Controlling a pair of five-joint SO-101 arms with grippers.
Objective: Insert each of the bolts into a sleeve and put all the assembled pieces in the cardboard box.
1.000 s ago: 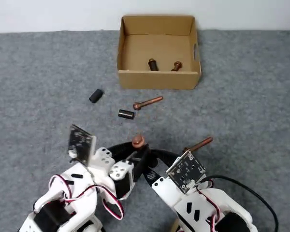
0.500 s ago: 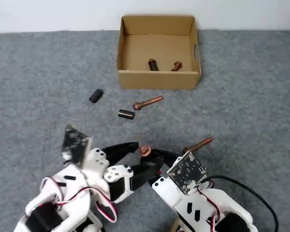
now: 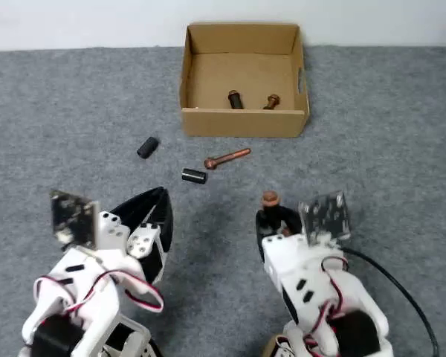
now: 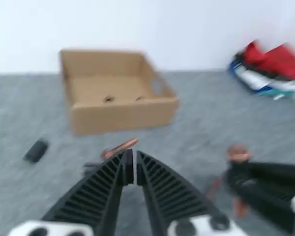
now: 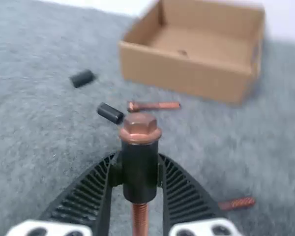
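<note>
My right gripper (image 5: 139,169) (image 3: 272,220) is shut on a black sleeve (image 5: 138,167) with a copper bolt (image 5: 140,129) pushed through it, held upright with the head on top. The left gripper (image 4: 130,162) (image 3: 163,195) is shut on nothing, to the left of that piece. On the carpet lie a loose bolt (image 3: 227,158), a sleeve (image 3: 194,176) close by it and another sleeve (image 3: 147,147) farther left. One more bolt (image 5: 236,202) lies beside my right gripper. The cardboard box (image 3: 244,123) at the back holds two assembled pieces (image 3: 236,99) (image 3: 271,102).
Grey carpet (image 3: 386,149) covers the table, with open room to the right of the box and at the far left. A white wall runs behind the box. A red, white and blue bundle (image 4: 268,69) lies far off beside the wall.
The left gripper let go of the bolt and sleeve, drew back to the left and shut. The right gripper kept the assembled piece and swung it up and to the right.
</note>
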